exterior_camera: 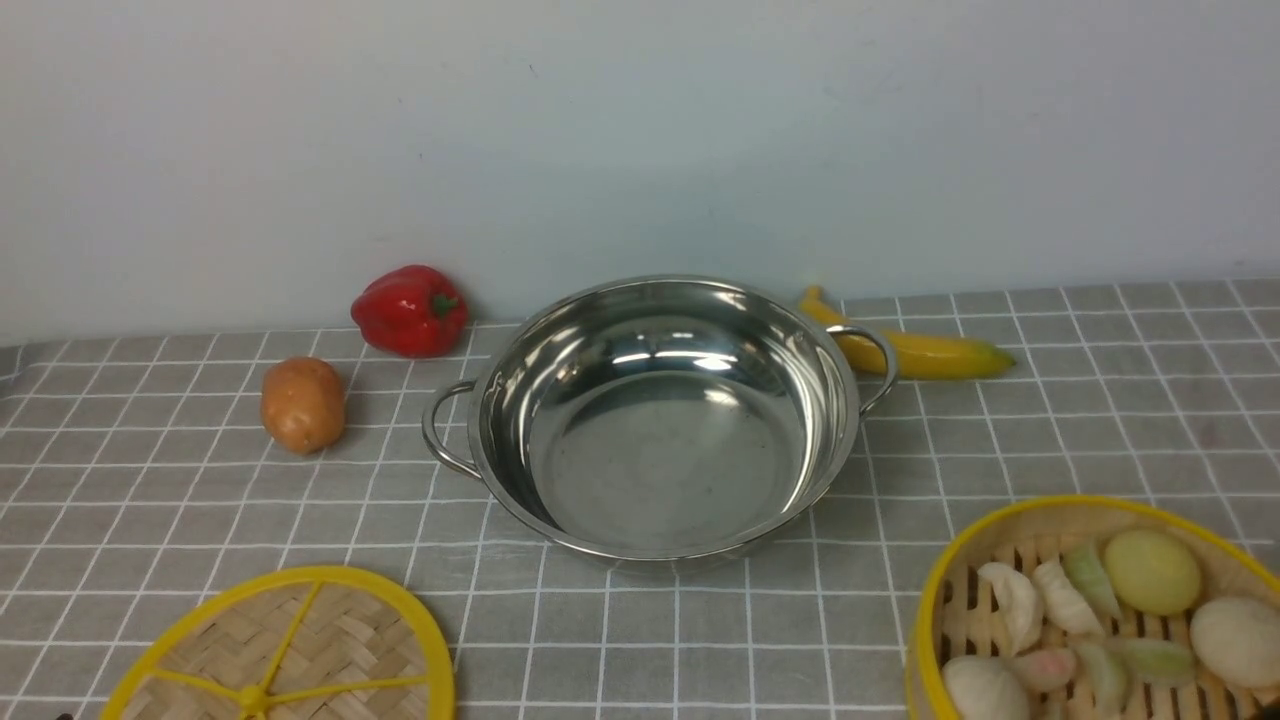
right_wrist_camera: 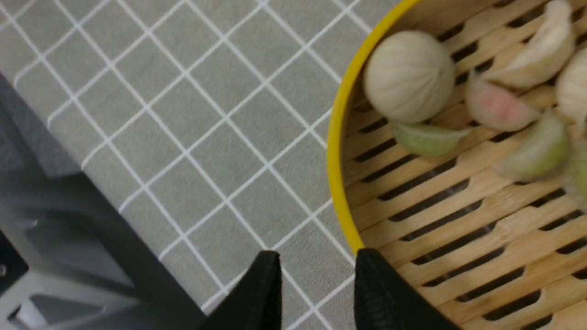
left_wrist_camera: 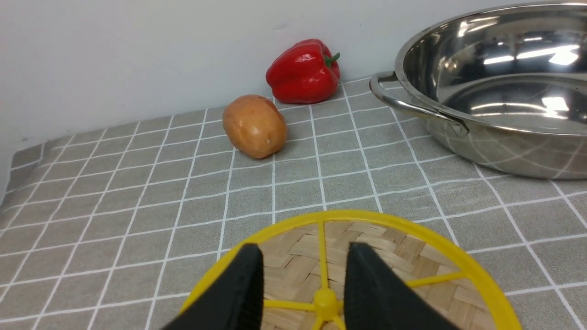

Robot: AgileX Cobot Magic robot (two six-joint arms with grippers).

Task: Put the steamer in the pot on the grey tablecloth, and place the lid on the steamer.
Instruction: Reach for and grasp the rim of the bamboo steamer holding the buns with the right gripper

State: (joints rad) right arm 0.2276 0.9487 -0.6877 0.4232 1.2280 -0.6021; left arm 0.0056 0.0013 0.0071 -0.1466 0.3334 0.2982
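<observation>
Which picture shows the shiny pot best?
The front view. It shows the whole pot, both handles and its empty inside. The left wrist view shows only part of it, with one handle, cut off at the picture's edge. The right wrist view does not show it at all.

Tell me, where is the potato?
In the front view, the potato lies on the grey tablecloth, left of the pot and near the red pepper.

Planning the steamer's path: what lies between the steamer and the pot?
Only bare grey tablecloth lies between the steamer and the pot, as the front view shows.
</observation>
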